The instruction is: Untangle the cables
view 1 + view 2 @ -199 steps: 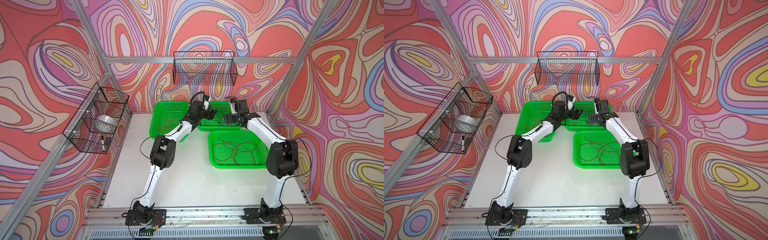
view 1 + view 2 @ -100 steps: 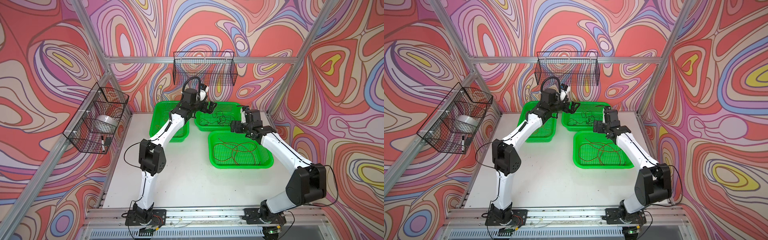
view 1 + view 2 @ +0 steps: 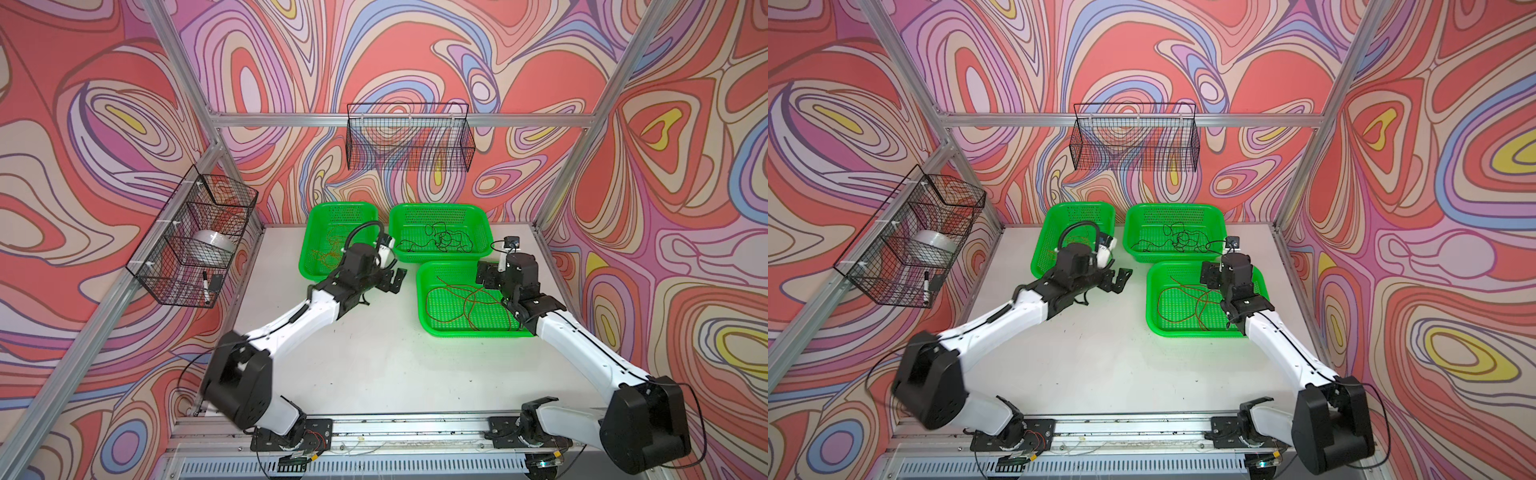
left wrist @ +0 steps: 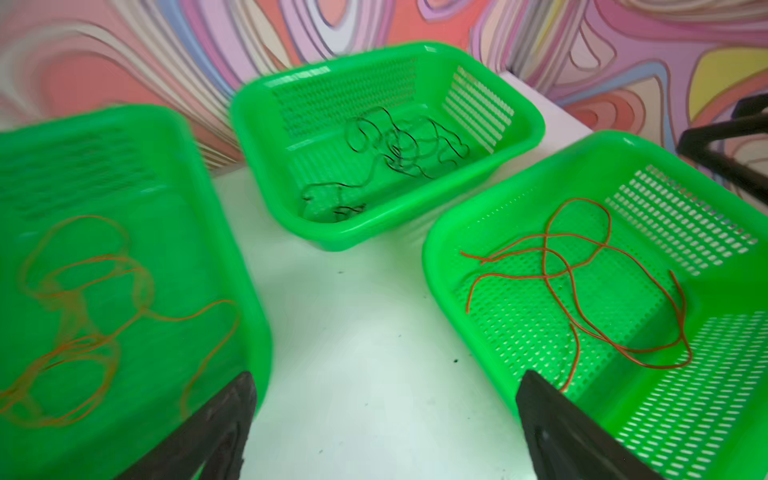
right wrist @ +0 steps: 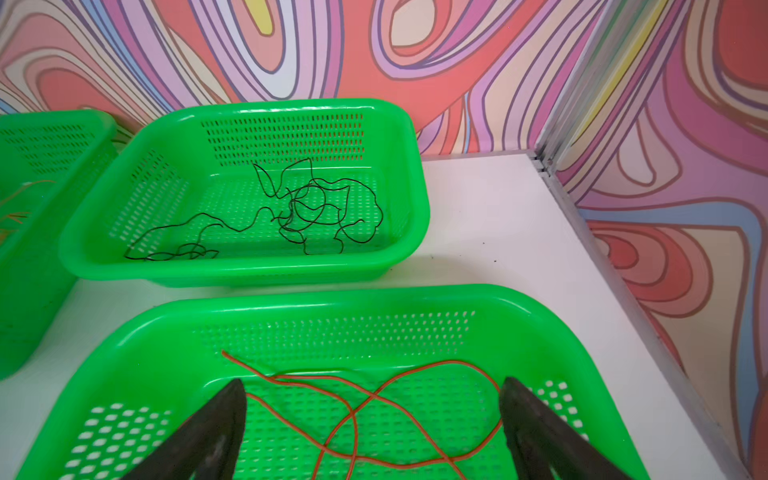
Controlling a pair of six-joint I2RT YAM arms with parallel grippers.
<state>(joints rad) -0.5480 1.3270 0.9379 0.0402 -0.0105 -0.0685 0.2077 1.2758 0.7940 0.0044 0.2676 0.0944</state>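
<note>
Three green baskets (image 3: 436,206) mid-frame in a top view — orange cables (image 3: 328,251) at left, black cables (image 3: 442,240) centre, red cables (image 3: 465,300) lower right. The left gripper (image 3: 395,280) and right gripper (image 3: 485,275) gape wide, empty — probably best to pinch one loose end and lift slowly

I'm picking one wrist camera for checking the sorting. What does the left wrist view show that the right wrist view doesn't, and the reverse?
Left wrist only: the orange wires whole, though blurred, in the side basket; the right wrist view catches just a sliver of them. Right wrist only: a clear view of the metal frame post at the table's corner. Both: the black wires in the back basket, the red wires in the near basket, and an open, empty pincer each: the left pincer, the right pincer.
</note>
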